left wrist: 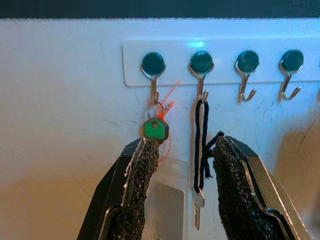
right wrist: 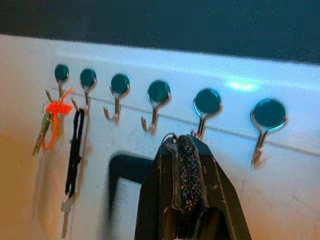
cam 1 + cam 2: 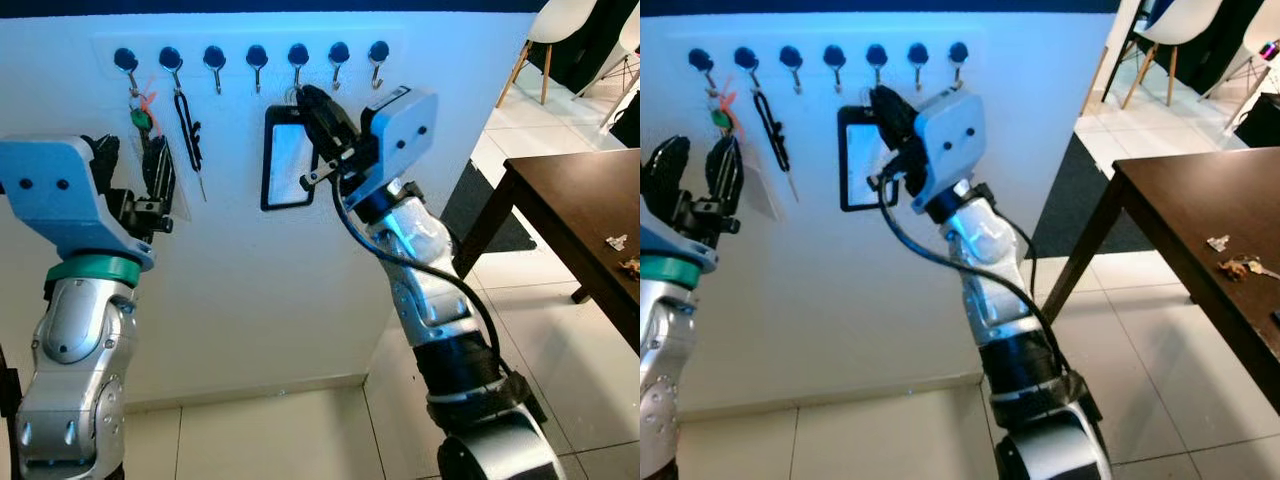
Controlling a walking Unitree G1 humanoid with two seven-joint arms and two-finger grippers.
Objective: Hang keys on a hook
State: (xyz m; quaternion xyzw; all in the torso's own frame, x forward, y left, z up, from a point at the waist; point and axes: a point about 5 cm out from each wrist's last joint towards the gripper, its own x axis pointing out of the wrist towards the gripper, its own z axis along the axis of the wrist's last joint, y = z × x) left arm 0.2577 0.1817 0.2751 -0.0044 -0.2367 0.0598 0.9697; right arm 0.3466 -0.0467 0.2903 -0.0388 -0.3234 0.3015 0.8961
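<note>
White wall (image 3: 250, 300) with a rail of seven hooks (image 3: 255, 60) up top, tiled floor (image 3: 560, 330) below, dark wooden surface (image 3: 580, 210) at far right with a few small bits on it.

Left to right:
- First hook: green-headed key (image 1: 155, 129) with an orange tag, clear sleeve hanging under it.
- Second hook: black cord with a key (image 1: 200, 150).
- Left gripper (image 1: 180, 195) just below those two, fingers apart, holding nothing.
- Third and fourth hooks bare.
- Fifth hook (image 3: 298, 62): right gripper (image 3: 312, 105) right under it, fingers pinched together on a thin metal key ring (image 2: 172, 136) at the tips. A black-framed tag (image 3: 285, 160) hangs below the gripper against the wall, apparently on the same ring.
- Sixth and seventh hooks bare.

Ring sits at the fingertips, just under and slightly left of the fifth hook's curl; can't tell if it's over the tip yet.

Risks:
- Letting go before the ring is over the hook tip, so the keys drop to the floor.
- Ring is thin and the grip is at the very tip, so it could twist and miss the hook.
- Pushing into the wall could knock the rail.
</note>
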